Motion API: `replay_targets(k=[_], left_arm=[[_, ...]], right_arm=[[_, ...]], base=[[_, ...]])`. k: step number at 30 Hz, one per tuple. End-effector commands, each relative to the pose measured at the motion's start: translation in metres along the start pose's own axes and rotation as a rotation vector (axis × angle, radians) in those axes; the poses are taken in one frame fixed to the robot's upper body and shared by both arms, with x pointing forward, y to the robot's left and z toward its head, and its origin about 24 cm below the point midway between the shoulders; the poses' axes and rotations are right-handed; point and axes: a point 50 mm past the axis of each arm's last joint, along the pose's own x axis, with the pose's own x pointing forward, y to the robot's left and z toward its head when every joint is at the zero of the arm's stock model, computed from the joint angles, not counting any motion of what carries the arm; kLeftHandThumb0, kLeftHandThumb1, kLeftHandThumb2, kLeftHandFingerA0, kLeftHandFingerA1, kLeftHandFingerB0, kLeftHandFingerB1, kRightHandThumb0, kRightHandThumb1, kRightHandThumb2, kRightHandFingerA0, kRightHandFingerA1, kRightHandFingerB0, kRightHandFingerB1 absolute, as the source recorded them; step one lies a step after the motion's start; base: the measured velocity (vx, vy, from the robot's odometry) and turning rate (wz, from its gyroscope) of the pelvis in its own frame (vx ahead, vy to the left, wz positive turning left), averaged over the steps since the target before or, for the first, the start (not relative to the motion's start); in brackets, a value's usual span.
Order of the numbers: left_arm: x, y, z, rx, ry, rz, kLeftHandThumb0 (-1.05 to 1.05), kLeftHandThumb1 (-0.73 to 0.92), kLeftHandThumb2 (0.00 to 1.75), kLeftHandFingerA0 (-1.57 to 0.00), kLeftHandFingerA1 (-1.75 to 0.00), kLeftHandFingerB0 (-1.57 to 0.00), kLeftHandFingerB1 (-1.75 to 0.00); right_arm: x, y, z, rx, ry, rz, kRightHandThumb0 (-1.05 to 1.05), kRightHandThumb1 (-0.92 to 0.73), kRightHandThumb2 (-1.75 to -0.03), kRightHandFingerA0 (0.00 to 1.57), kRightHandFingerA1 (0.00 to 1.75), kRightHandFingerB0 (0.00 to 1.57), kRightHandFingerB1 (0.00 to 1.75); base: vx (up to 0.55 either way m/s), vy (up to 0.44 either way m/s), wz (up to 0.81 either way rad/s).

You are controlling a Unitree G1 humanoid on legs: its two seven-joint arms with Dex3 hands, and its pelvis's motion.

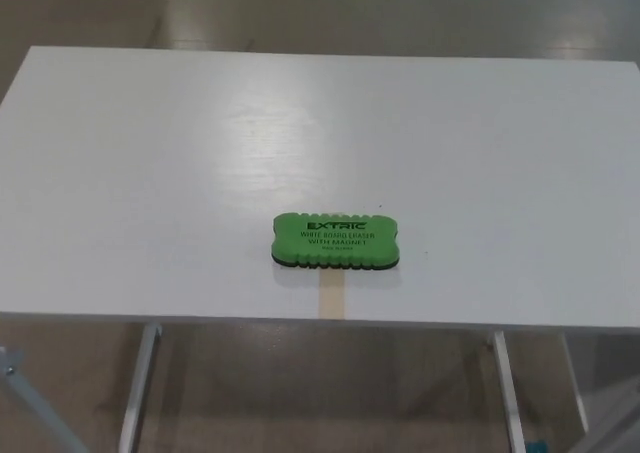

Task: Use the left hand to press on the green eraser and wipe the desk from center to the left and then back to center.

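- Right now neither of the robot's hands shows in the head view, so whether they are spread or closed cannot be told.
- A green eraser (336, 240) lies flat on a white desk (150, 173), near the desk's front edge and about midway between its left and right sides.
- Its long side runs left to right, roughly parallel with that front edge.
- Its top face carries black print: "EXTRIC" in large letters, with "WHITE BOARD ERASER WITH MAGNET" below; a smaller line under that is too fine to read.
- A dark layer shows along the eraser's lower edge, where it meets the desk.
- A pale tan strip (331, 296) lies on the desk just in front of the eraser, running from under its near side to the desk's front edge.
- White metal legs (139, 388) show below the desk, standing on a brownish floor (320, 403).
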Motion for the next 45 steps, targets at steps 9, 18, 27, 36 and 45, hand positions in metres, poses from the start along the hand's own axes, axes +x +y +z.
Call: replay_targets(k=[9, 18, 27, 36, 45], left_arm=[[-0.001, -0.006, 0.004, -0.044, -0.071, -0.099, -0.23, 0.49, 0.54, -0.65, -0.48, -0.61, -0.42], [-0.020, -0.060, 0.017, 0.181, -0.128, -0.556, -0.31, 0.51, 0.56, -0.55, -0.42, -0.53, -0.36], [-0.065, -0.114, 0.027, 0.428, -0.208, -1.002, -0.32, 0.61, 0.59, -0.45, -0.39, -0.41, -0.34], [-0.103, -0.148, 0.042, 0.497, -0.262, -1.200, -0.34, 0.62, 0.59, -0.48, -0.39, -0.45, -0.35], [-0.151, -0.189, 0.065, 0.467, -0.298, -1.531, -0.29, 0.63, 0.59, -0.56, -0.40, -0.53, -0.36]], right_arm=[[-0.006, 0.005, 0.001, 0.053, -0.072, -0.008, -0.29, -0.65, -0.60, 0.63, 0.49, 0.54, 0.37], [-0.028, 0.036, 0.001, 0.028, -0.160, 0.205, -0.38, -0.57, -0.83, 0.55, 0.58, 0.46, 0.50], [-0.041, 0.054, -0.016, -0.051, -0.139, 0.328, -0.33, -0.67, -0.61, 0.59, 0.46, 0.51, 0.36], [-0.036, 0.052, -0.020, -0.099, -0.115, 0.304, -0.33, -0.67, -0.61, 0.59, 0.47, 0.51, 0.36], [-0.033, 0.051, -0.021, -0.095, -0.101, 0.305, -0.39, -0.56, -0.85, 0.54, 0.59, 0.45, 0.51]], base=[[0.00, 0.000, 0.00], [0.00, 0.000, 0.00], [0.00, 0.000, 0.00], [0.00, 0.000, 0.00], [0.00, 0.000, 0.00]])
